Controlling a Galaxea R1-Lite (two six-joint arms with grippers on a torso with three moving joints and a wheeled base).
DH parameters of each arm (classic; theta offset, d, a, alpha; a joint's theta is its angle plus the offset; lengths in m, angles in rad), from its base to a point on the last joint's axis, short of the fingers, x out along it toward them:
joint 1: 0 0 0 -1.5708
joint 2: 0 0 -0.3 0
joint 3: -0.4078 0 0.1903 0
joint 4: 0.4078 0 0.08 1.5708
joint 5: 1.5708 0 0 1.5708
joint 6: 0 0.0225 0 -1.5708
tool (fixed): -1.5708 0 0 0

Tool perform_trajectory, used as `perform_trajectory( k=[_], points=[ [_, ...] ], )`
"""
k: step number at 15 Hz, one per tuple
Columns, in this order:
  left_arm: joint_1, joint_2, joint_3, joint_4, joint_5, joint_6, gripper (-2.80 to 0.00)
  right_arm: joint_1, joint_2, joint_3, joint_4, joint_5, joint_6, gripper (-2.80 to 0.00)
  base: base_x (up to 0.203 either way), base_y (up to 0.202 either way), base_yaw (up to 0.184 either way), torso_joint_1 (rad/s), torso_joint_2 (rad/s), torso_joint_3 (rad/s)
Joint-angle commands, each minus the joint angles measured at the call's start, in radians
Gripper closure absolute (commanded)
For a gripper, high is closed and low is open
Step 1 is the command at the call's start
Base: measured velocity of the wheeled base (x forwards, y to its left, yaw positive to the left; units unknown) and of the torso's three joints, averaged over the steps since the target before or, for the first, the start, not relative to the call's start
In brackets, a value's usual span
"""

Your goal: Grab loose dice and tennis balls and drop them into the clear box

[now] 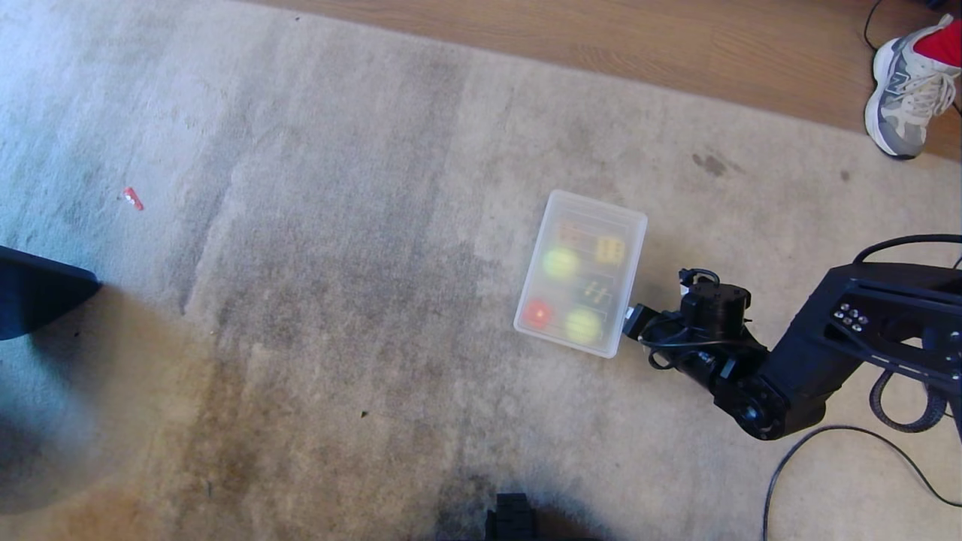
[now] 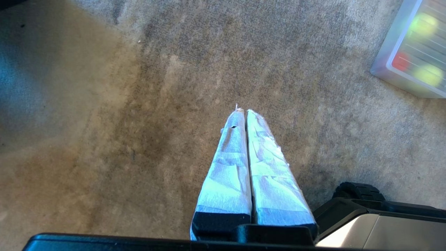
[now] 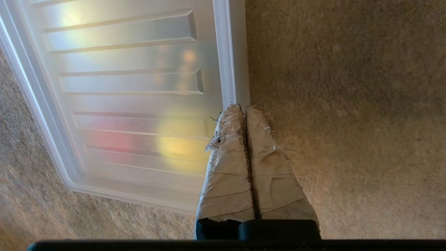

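The clear box (image 1: 637, 248) stands on the carpet with a ribbed clear lid (image 3: 132, 80) lying over it. Blurred through the plastic I see two tennis balls (image 1: 561, 263) (image 1: 583, 324), a red ball (image 1: 538, 313), a yellowish die (image 1: 609, 250) and a dark die (image 1: 594, 289). My right gripper (image 1: 627, 319) (image 3: 244, 108) is shut and empty, its tips at the box's right edge by the near corner. Beside its fingers a yellow-green ball (image 3: 177, 146) and the red ball (image 3: 104, 139) glow through the lid. My left gripper (image 2: 243, 111) is shut over bare carpet, away from the box (image 2: 385, 59).
A person's shoe (image 1: 909, 90) rests on the wood floor (image 1: 601, 37) at the far right. A small red scrap (image 1: 132, 198) lies on the carpet at the left. Black cables (image 1: 827, 436) trail by my right arm. A dark part (image 1: 37, 293) juts in at the left edge.
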Motion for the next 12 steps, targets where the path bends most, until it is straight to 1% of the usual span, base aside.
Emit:
perform_trajectory(
  k=[1,7,10,12],
  points=[
    [0.0,0.0,0.0,0.0,0.001,-0.001,0.0,0.003,0.014,-0.005,-0.006,0.0,0.002,0.0,0.0,0.0,0.0,0.0,0.0,0.0],
    [0.0,0.0,0.0,0.0,0.001,-0.001,0.0,-0.007,-0.09,0.087,-0.001,0.0,-0.006,0.0,0.0,0.0,0.0,0.0,0.0,0.0],
    [0.0,0.0,0.0,0.0,0.001,-0.001,0.0,-0.005,-0.164,0.181,-0.001,-0.003,-0.031,0.0,0.0,0.0,0.0,0.0,0.0,0.0],
    [0.0,0.0,0.0,0.0,0.001,-0.001,0.0,-0.002,-0.257,0.258,-0.001,-0.002,-0.037,0.0,0.0,0.0,0.0,0.0,0.0,0.0]
  ],
)
